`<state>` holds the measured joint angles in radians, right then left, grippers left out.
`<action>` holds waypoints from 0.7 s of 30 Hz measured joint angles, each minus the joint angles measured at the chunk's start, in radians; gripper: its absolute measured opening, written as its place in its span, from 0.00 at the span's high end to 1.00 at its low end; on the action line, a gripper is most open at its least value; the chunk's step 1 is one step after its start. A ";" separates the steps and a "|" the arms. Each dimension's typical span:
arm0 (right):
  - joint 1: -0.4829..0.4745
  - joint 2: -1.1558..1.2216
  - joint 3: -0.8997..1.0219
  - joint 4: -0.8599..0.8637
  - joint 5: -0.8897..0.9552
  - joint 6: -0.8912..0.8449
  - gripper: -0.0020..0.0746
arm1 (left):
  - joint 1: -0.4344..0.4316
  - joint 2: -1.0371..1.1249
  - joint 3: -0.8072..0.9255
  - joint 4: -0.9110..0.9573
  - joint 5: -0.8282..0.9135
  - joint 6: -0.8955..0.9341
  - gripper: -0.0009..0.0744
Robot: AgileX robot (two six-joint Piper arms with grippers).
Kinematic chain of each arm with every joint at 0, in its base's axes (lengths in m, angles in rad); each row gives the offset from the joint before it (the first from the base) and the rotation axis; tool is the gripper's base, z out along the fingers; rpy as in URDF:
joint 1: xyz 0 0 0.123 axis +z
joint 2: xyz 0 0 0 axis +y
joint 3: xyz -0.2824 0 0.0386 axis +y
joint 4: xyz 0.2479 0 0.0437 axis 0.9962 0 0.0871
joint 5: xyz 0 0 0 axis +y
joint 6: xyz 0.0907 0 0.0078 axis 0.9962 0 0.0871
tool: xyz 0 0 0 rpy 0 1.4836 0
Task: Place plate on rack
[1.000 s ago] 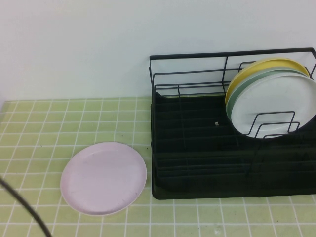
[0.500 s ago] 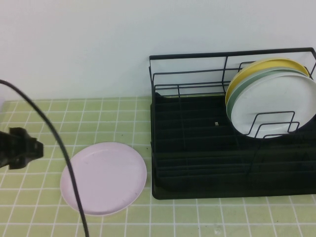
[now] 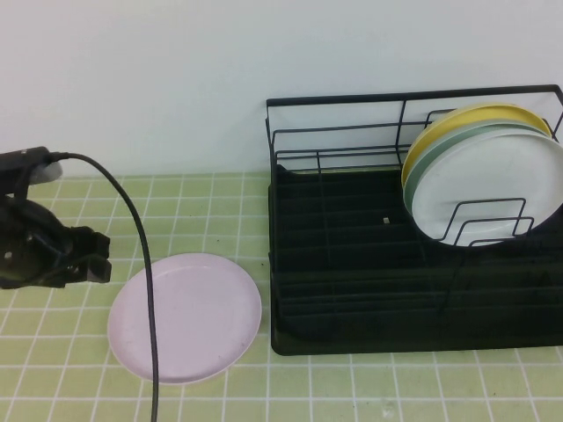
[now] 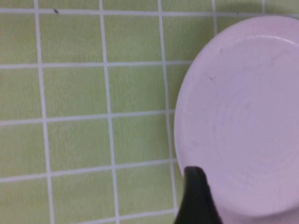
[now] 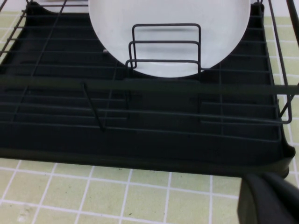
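High view, left gripper: mine, low over the table at the left edge of the scene, tips pointing toward the pink plate.
High view, my left fingers: two tips are closed together; nothing is between them.
High view, pink plate: flat on the table, just left of the rack, not on it; my left tips are just beside its left rim, contact not discernible.
High view, rack: black, on the right half of the table; at its right end a white plate, green plate and yellow plate lean on edge in the wire slots, white nearest.
High view, cable: runs from my left arm down across the pink plate's left part.
Left wrist view, fingertip: one dark tip is visible at the pink plate's rim; green tiles beside it.
Right wrist view, right gripper: mine, on the near side of the rack, over the tiles by one of its near corners, apart from it.
Right wrist view, my right fingers: closed together, holding nothing.
Right wrist view, white plate: upright behind the wire dividers.
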<state>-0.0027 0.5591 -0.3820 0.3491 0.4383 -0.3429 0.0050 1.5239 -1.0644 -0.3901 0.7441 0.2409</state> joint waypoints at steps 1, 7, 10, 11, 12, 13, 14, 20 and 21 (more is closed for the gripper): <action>0.000 0.000 0.000 0.000 0.000 -0.005 0.98 | 0.000 0.020 -0.013 0.000 0.000 0.012 0.46; 0.000 0.000 0.000 0.009 0.000 -0.009 0.98 | 0.000 0.127 -0.037 0.000 -0.014 0.035 0.48; 0.000 0.000 0.000 0.009 0.000 -0.009 0.98 | 0.000 0.182 -0.037 -0.019 -0.021 0.035 0.48; 0.000 0.000 0.000 0.009 0.000 -0.009 0.98 | 0.000 0.197 -0.037 -0.031 -0.021 0.035 0.48; 0.000 0.000 0.000 0.010 0.000 -0.009 0.98 | 0.000 0.212 -0.037 -0.048 -0.023 0.035 0.48; 0.000 0.000 0.000 0.010 0.000 -0.009 0.98 | 0.000 0.223 -0.037 -0.057 -0.024 0.035 0.48; 0.000 0.000 0.000 0.010 -0.002 -0.009 0.98 | 0.000 0.235 -0.037 -0.063 -0.027 0.037 0.48; 0.000 0.000 0.012 0.012 -0.021 -0.009 0.98 | 0.000 0.273 -0.039 -0.095 -0.029 0.040 0.49; 0.000 0.000 0.012 0.014 -0.023 -0.009 0.98 | 0.000 0.279 -0.039 -0.100 -0.031 0.040 0.49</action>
<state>-0.0027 0.5591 -0.3705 0.3629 0.4154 -0.3516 0.0050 1.8026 -1.1036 -0.4900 0.7129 0.2812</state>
